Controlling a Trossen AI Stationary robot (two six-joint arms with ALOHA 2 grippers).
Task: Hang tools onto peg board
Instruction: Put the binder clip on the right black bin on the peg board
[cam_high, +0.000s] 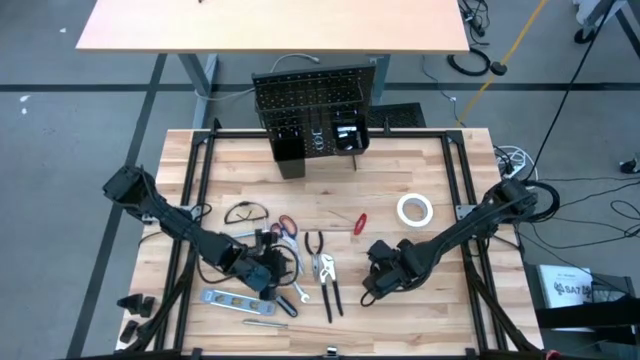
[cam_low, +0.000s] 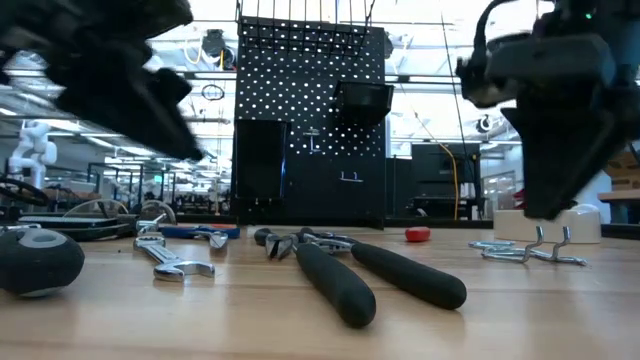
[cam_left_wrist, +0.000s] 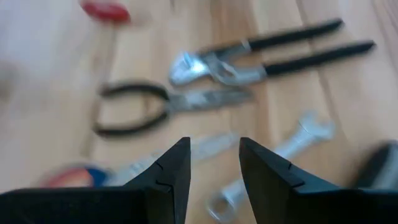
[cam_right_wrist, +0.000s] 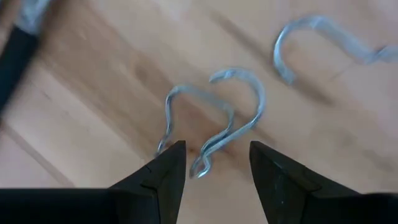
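The black peg board (cam_high: 315, 105) stands upright at the table's far edge. Tools lie flat on the table: safety glasses (cam_high: 245, 212), red-handled scissors (cam_high: 283, 228), small pliers (cam_high: 315, 245), long black-handled pliers (cam_high: 328, 285), a red screwdriver (cam_high: 360, 222), a white tape roll (cam_high: 414, 209), a level (cam_high: 235, 300) and a wrench (cam_left_wrist: 292, 143). My left gripper (cam_left_wrist: 214, 163) hangs open above the wrench, slanting down. My right gripper (cam_right_wrist: 217, 165) is open and points down over bent metal hooks (cam_right_wrist: 221, 121), just above them, a finger on each side of one hook.
Small black bins (cam_high: 290, 150) hang on the peg board. A black frame (cam_high: 465, 190) runs round the tabletop. A dark rounded object (cam_low: 35, 260) lies at the near left in the low view. Bare wood lies between the tools and the peg board.
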